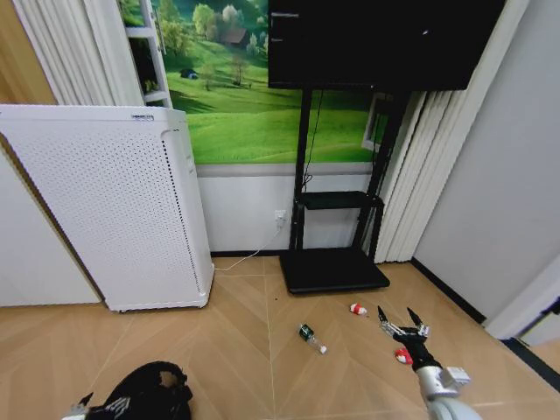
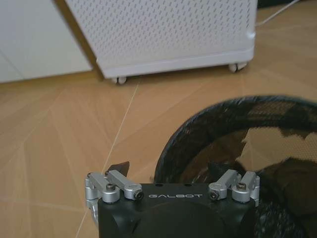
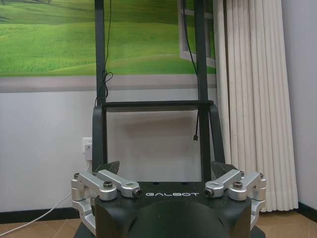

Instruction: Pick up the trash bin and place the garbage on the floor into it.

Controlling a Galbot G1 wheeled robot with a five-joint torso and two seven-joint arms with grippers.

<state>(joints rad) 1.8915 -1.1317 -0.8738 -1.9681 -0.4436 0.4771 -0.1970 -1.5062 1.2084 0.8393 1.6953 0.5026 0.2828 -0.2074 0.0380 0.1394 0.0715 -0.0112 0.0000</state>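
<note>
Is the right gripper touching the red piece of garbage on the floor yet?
No. In the head view the open right gripper overlaps the red piece behind its wrist, but its fingers are well above the floor.

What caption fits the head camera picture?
Open right gripper hovers above floor litter; left gripper beside the black trash bin.

Both arms low and forward, jaws spread.
Left gripper (image 1: pixel 96 404) at lower left, fingers apart; right gripper (image 1: pixel 402 321) extended ahead at lower right, fingers splayed wide.
</note>
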